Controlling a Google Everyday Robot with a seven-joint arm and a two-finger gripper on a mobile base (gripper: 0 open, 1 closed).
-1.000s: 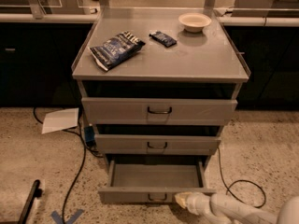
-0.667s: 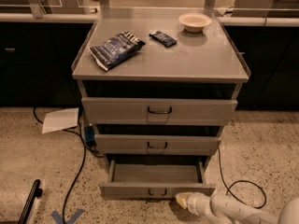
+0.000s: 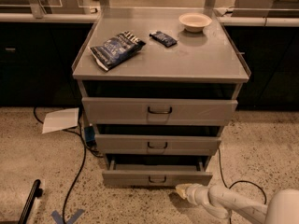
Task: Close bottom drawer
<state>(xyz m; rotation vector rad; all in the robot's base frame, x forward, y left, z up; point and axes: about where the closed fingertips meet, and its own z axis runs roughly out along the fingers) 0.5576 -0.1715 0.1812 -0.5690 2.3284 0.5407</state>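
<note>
The bottom drawer is the lowest of three grey drawers in the metal cabinet. It stands pulled out only a little, with a dark gap above its flat front and a small dark wire handle at centre. My gripper is at the end of a white arm coming in from the lower right. Its tip sits just in front of and below the drawer front, right of the handle.
The middle drawer and top drawer sit above. On the cabinet top lie a blue chip bag, a small dark packet and a white bowl. Black cables and a sheet of paper lie on the floor at left.
The bottom drawer has slid back into the cabinet and sticks out much less than before. My gripper has followed its front inward.
</note>
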